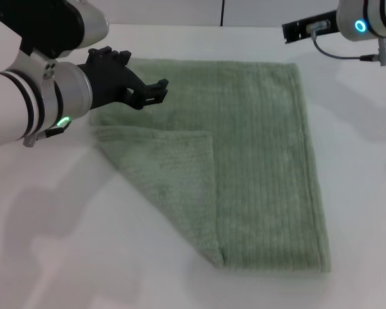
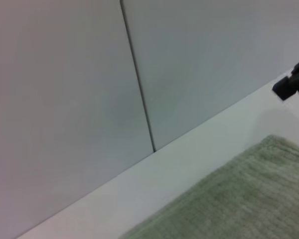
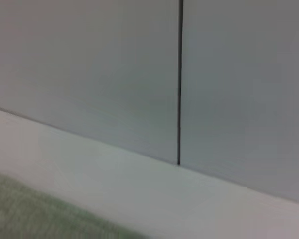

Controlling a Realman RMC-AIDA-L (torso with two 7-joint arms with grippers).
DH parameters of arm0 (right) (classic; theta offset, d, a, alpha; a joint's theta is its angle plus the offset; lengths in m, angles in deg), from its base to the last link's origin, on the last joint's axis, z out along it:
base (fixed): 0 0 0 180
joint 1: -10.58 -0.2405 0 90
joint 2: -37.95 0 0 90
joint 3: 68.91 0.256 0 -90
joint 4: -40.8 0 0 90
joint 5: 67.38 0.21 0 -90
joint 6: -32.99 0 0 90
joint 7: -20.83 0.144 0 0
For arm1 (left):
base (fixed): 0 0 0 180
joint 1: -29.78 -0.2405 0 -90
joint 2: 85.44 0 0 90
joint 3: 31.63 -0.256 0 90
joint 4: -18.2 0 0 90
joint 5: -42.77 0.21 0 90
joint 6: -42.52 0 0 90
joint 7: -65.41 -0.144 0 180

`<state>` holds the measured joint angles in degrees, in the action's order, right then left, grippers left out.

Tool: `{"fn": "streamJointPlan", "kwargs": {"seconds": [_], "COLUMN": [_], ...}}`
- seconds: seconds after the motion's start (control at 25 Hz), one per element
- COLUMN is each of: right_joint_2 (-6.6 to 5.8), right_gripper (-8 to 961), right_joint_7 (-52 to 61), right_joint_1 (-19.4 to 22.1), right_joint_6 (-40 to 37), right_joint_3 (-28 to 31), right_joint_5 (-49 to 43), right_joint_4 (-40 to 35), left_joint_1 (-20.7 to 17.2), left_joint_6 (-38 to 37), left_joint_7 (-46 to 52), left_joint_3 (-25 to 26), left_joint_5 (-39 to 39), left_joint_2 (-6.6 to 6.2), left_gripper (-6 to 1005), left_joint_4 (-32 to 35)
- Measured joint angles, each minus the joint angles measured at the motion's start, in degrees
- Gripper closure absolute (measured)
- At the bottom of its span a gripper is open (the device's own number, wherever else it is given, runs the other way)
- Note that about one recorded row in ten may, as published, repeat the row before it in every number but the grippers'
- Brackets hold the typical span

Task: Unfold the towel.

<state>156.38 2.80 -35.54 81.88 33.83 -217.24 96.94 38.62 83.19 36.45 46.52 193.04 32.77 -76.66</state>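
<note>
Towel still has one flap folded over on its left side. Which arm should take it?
Left, probably. The left gripper hovers over the towel, just beyond the folded flap. The right gripper sits off past the far right corner.

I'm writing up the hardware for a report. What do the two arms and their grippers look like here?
Both arms are glossy white cylinders with black bands at the joints. The left arm carries a green glowing light near the wrist and ends in an angular black left gripper. The right arm shows a blue ring light, a grey cable looping below it, and a flat black right gripper.
</note>
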Motion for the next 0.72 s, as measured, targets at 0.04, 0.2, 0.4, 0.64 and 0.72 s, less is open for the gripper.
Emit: {"fn": "streamJointPlan", "kwargs": {"seconds": [0.04,0.2,0.4,0.64,0.72], "right_joint_2": [-0.10,-0.54,-0.65,-0.68,-0.68], "right_gripper": [952,952,952,951,951], "right_joint_7": [0.35,0.51,0.55,0.25,0.25], "right_joint_1": [-0.53,-3.18,-4.87,-5.47,-5.48], "right_joint_6": [1.24,5.70,8.01,8.96,8.97], "right_joint_3": [0.25,1.89,2.40,2.48,2.45], "right_joint_5": [-0.01,-0.33,-1.22,-1.47,-1.98], "right_joint_4": [-0.53,-3.39,-6.40,-8.37,-9.28], "left_joint_1": [0.00,0.17,-0.06,-0.21,-0.06], "left_joint_6": [0.01,0.06,-0.09,-0.51,-0.51], "left_joint_7": [0.00,-0.06,-0.16,-0.18,-0.19], "left_joint_3": [-0.16,-1.09,-2.46,-2.88,-3.06], "left_joint_5": [0.00,-0.03,-0.07,-0.08,-0.08], "left_joint_2": [0.00,0.04,0.10,0.08,0.08], "left_gripper": [203,204,204,205,205], "left_joint_4": [-0.07,0.08,0.23,0.54,0.58]}}
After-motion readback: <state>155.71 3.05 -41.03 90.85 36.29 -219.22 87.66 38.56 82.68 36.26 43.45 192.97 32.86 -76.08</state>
